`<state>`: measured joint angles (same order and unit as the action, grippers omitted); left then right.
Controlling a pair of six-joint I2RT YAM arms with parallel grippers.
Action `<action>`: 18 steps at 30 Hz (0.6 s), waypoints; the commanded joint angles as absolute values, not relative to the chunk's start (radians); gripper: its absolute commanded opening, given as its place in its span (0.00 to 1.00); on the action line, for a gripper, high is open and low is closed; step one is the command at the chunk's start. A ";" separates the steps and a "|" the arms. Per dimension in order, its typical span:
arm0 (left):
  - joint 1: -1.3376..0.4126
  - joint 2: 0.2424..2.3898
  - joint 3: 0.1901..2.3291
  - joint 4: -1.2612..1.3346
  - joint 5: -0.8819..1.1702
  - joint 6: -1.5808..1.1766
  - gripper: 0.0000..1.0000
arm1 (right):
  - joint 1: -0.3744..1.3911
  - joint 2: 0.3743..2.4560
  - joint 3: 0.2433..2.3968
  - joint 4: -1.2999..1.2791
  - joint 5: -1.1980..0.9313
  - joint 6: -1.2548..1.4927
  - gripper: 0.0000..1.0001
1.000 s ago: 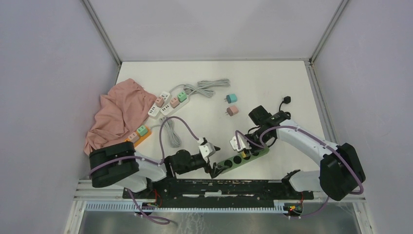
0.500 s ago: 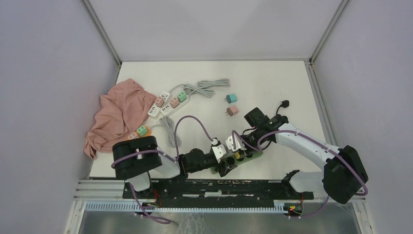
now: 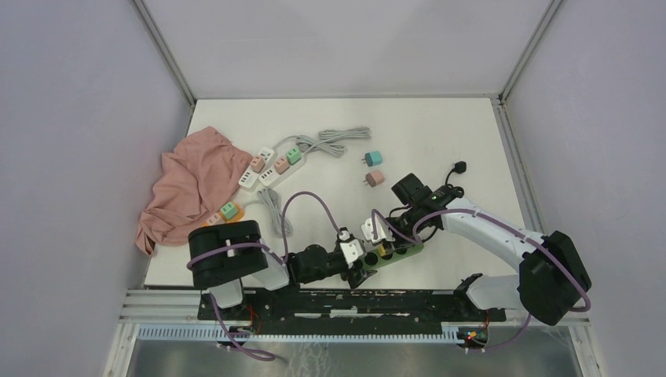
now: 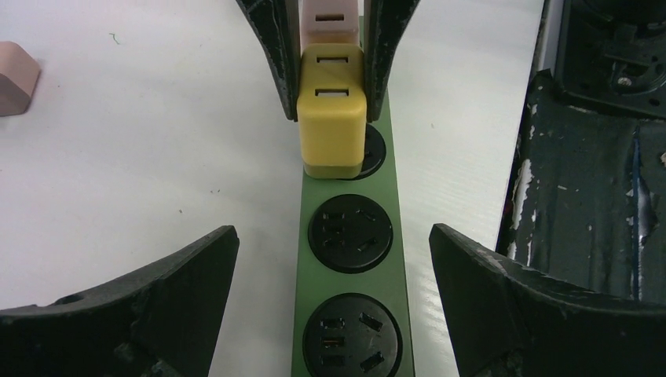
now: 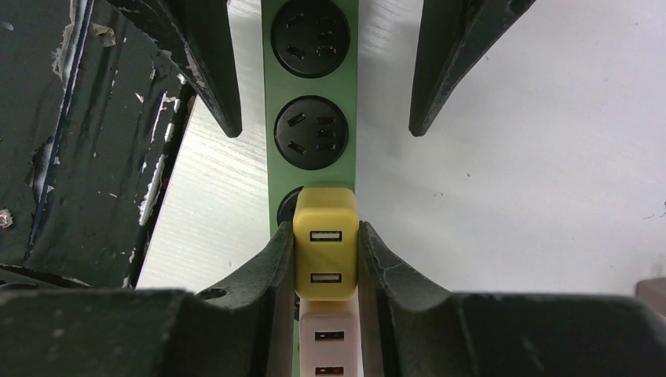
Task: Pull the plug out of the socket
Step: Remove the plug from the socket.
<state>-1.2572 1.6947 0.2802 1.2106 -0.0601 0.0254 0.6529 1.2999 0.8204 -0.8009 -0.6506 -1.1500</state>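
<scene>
Yellow is the plug (image 5: 325,236) that the right end effector (image 5: 325,245) clenches, seated in the green power strip (image 4: 351,287) by the worktop's (image 3: 440,133) near edge, while the left end effector (image 4: 334,236) gapes wide astride that strip, likely to brace it for the pull.

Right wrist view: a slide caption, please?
Right gripper clamps yellow plug on green power strip; left gripper open astride it.

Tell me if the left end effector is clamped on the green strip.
No: the left end effector stands wide open, its fingers clear of the green strip.
</scene>
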 commanded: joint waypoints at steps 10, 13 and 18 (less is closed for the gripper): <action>-1.287 1.782 0.262 1.366 -0.122 0.123 0.94 | 0.661 1.312 0.829 -0.749 -0.712 -1.121 0.00; -1.287 1.796 0.302 1.278 -0.111 0.122 0.87 | 0.660 1.315 0.829 -0.751 -0.710 -1.121 0.00; -1.287 1.834 0.308 1.298 -0.117 0.092 0.61 | 0.660 1.312 0.830 -0.753 -0.723 -1.121 0.00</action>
